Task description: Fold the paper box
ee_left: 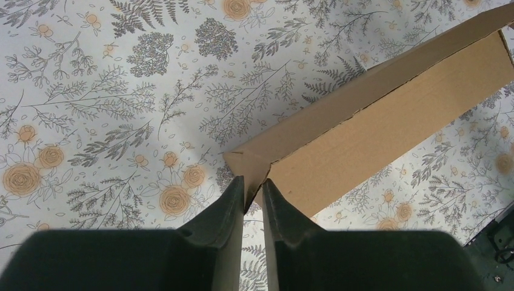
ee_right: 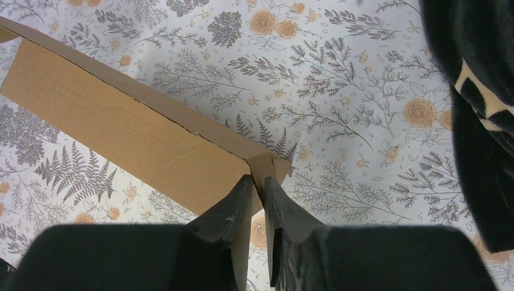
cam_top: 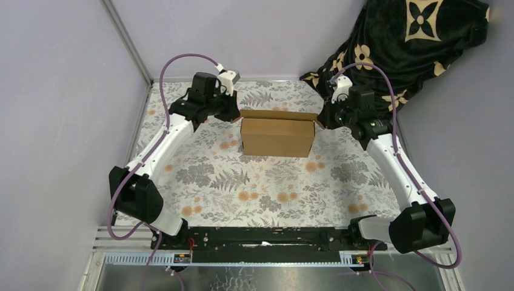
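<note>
Black left gripper [ee_left: 253, 191] and right gripper [ee_right: 259, 185] are clamped on opposite end corners of the plain brown corrugated paper box [cam_top: 277, 138], stood on the floral-print table [cam_top: 254, 182]. Judged light, stiff, crushable (thin flaps); best held at fold lines.

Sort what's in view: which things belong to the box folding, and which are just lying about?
Part of the job: paper box; left gripper, pinching its left corner; right gripper, pinching its right corner.
Lying about: black patterned cloth, heaped at the far right; floral table cover.
</note>
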`<state>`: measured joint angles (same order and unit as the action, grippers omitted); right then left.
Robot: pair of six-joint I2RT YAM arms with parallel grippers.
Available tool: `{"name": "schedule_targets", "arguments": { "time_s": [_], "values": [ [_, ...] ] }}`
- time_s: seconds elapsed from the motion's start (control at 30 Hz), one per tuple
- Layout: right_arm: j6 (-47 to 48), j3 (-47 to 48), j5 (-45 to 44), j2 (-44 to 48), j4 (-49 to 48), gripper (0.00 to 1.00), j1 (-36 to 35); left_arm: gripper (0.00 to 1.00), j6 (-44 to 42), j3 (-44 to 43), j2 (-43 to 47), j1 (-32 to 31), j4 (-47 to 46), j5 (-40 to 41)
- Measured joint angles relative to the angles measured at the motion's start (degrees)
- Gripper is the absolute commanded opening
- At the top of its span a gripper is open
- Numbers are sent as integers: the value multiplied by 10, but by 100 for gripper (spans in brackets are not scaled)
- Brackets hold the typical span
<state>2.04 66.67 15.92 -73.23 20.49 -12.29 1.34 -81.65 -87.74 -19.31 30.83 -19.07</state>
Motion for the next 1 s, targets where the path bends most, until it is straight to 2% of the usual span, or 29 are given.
{"name": "schedule_targets", "arguments": {
  "time_s": [0.1, 0.27, 1.0],
  "values": [
    [0, 0, 0, 0, 0, 13, 0, 18, 0, 0, -1, -2, 0, 0],
    [-4, 0, 0, 0, -1, 8, -1, 14, 0, -10, -7, -4, 1, 1],
    [-35, 43, -19, -35, 25, 2, -8, 13, 22, -81, -50, -23, 65, 37]
  ]
}}
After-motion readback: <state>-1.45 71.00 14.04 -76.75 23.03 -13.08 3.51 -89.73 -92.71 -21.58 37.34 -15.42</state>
